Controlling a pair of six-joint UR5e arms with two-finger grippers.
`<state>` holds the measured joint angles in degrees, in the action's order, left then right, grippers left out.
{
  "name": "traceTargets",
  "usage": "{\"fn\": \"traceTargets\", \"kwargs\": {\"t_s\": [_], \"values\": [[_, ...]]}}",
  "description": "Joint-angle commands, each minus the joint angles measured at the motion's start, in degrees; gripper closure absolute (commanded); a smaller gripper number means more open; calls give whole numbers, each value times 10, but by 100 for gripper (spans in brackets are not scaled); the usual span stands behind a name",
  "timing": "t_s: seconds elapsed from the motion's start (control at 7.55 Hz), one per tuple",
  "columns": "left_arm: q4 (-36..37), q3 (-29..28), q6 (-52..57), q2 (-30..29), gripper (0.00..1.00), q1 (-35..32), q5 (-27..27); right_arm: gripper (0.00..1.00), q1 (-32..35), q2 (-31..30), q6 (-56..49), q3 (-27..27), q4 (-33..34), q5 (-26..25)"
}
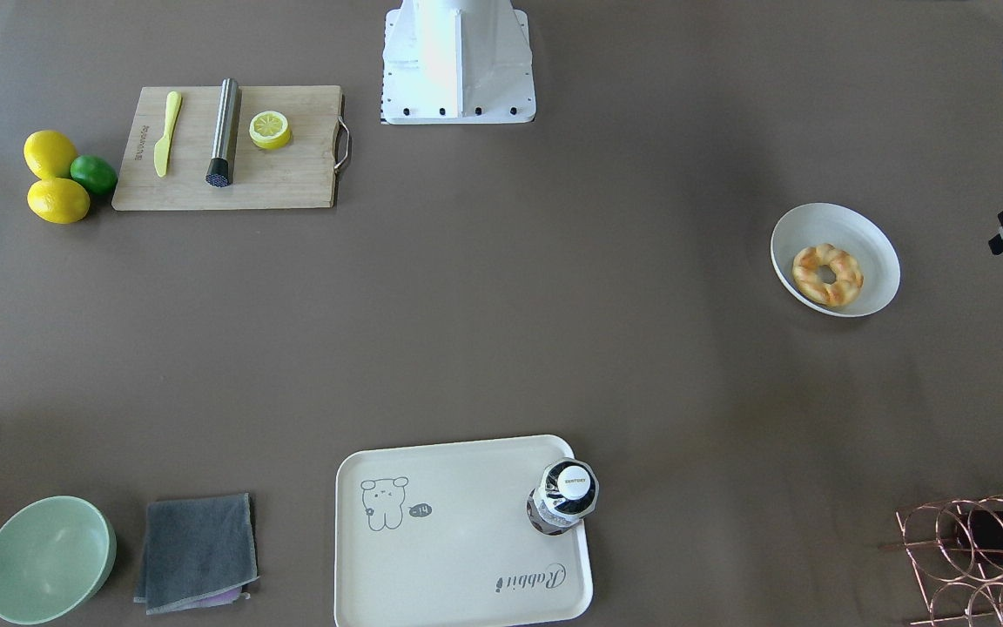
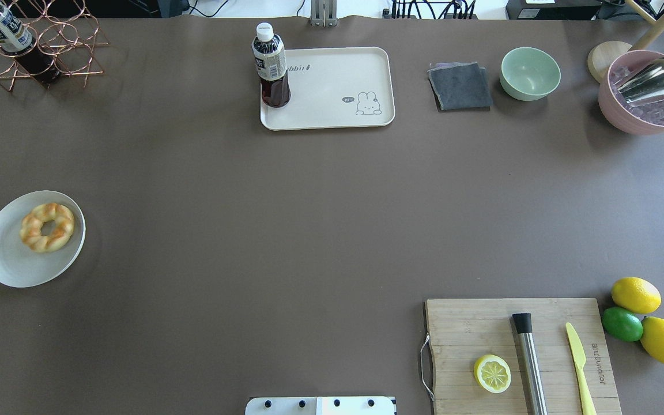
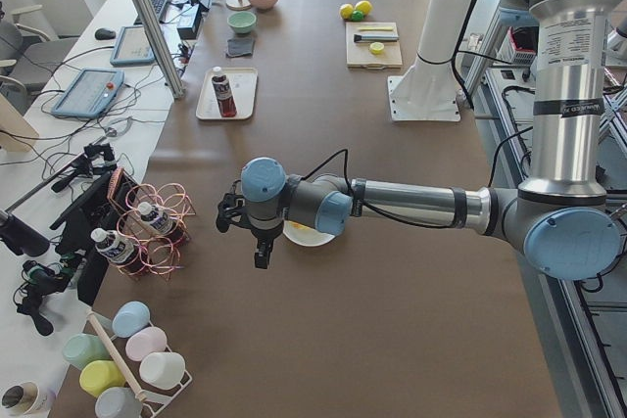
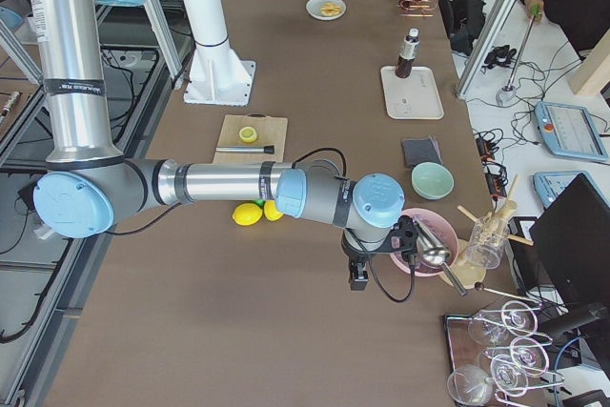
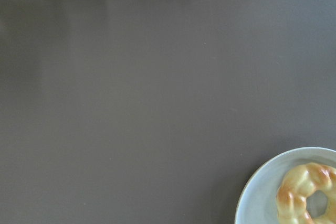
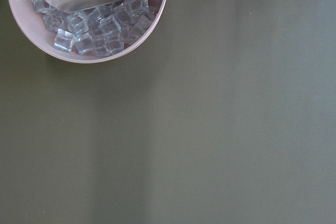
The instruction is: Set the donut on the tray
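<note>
The golden braided ring donut [image 2: 31,231] lies on a white round plate [image 2: 9,268] on my left side, well apart from the cream rectangular Rabbit tray [image 2: 332,112]. The left gripper [image 3: 263,254] hangs near the plate; it is open, but I can't tell if the right gripper [image 4: 358,275] is parted or closed. My worries: the bumpy ring slipping from a pinch, the plate skidding, the dark drink bottle [image 2: 271,69] on the tray's corner toppling at set-down. Matte brown tabletop [image 2: 309,230]; desks [image 3: 39,144] with tablets [image 3: 90,92] alongside, probably operator stations
</note>
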<state>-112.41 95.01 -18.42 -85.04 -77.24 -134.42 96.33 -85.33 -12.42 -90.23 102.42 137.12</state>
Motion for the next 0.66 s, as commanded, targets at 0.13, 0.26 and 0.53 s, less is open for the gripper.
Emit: {"fn": "traceTargets", "kwargs": {"t_s": [0.13,0.26,0.53], "values": [[-257,-100,-153,26,2,93,25,0,0,-1,2,-2,0,0],[-263,-104,-161,20,2,102,25,0,0,-1,2,-1,1,1],[-263,-107,-161,11,2,118,25,0,0,-1,2,-1,1,1]]}}
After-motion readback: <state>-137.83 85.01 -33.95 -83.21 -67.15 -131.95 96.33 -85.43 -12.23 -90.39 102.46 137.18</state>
